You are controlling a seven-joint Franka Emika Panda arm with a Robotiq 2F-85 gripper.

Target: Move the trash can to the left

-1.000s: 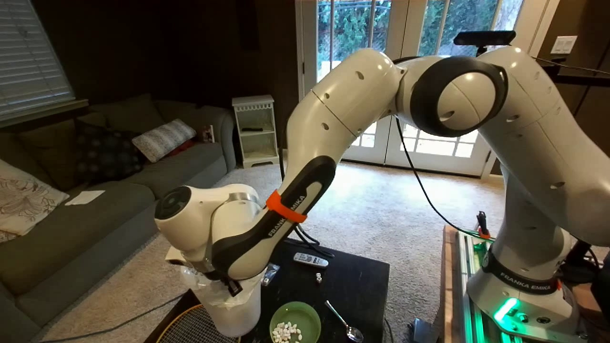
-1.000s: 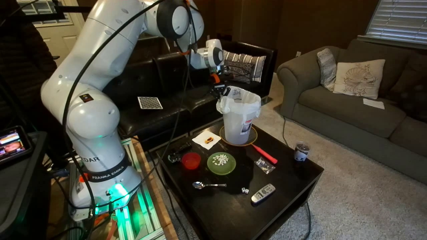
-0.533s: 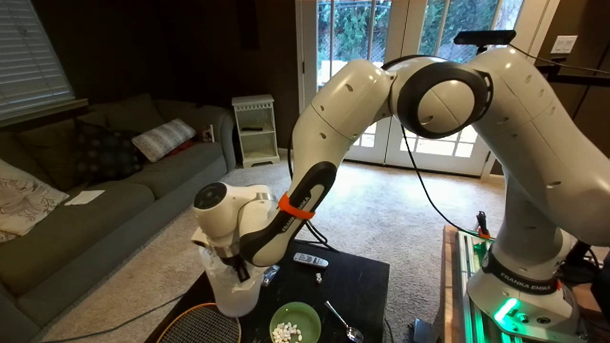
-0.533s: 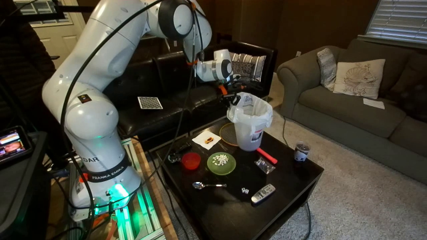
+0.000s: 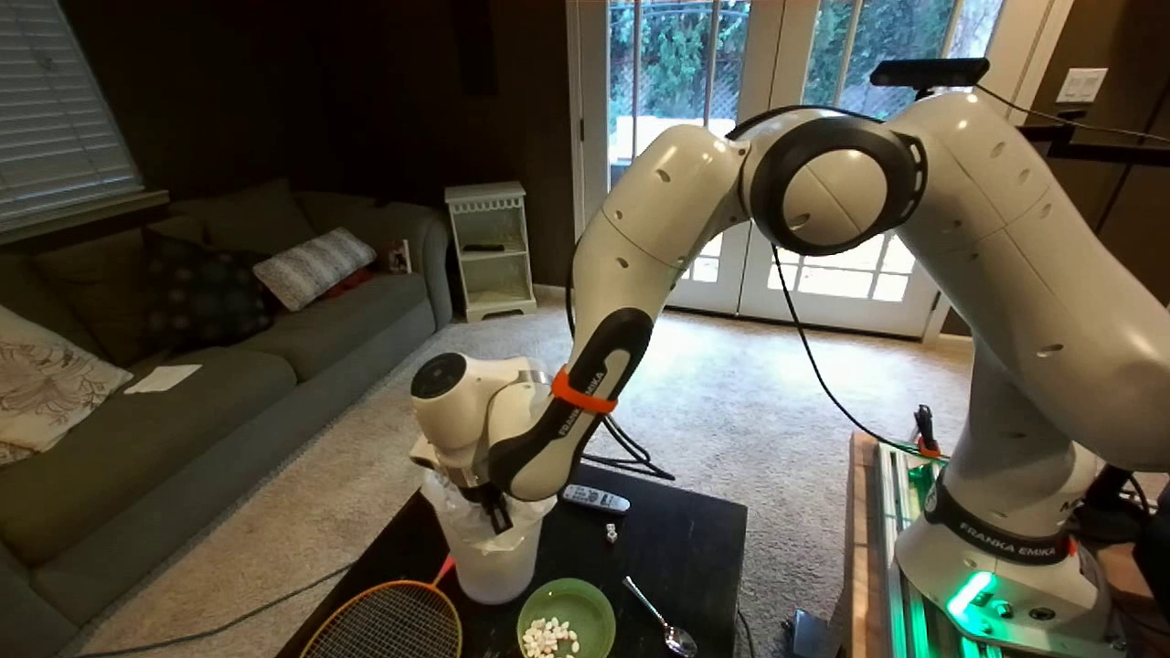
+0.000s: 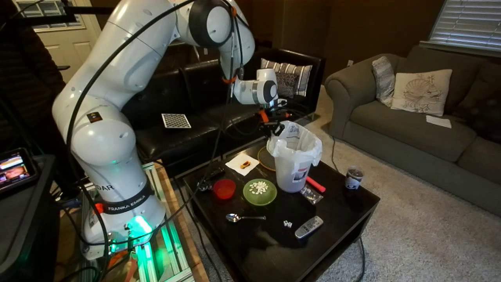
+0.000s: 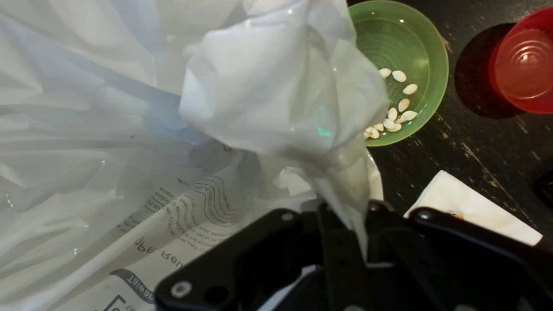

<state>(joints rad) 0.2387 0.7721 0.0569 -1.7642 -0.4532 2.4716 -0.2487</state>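
Pincer (image 7: 352, 210) clamped on bunched liner (image 7: 281, 90) of the trash can (image 6: 291, 172) — likely because the can itself is too wide to span.

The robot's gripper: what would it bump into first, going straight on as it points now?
Most likely the white plastic bag liner, pinched in the gripper and bunched past its tips; depth is unclear, but the trash can may follow.

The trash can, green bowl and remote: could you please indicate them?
Trash can (image 6: 288, 169), in an exterior view: outer wall.
Green bowl (image 7: 391, 45), in the wrist view: bare inside.
Remote (image 6: 309, 227), in an exterior view: top face.
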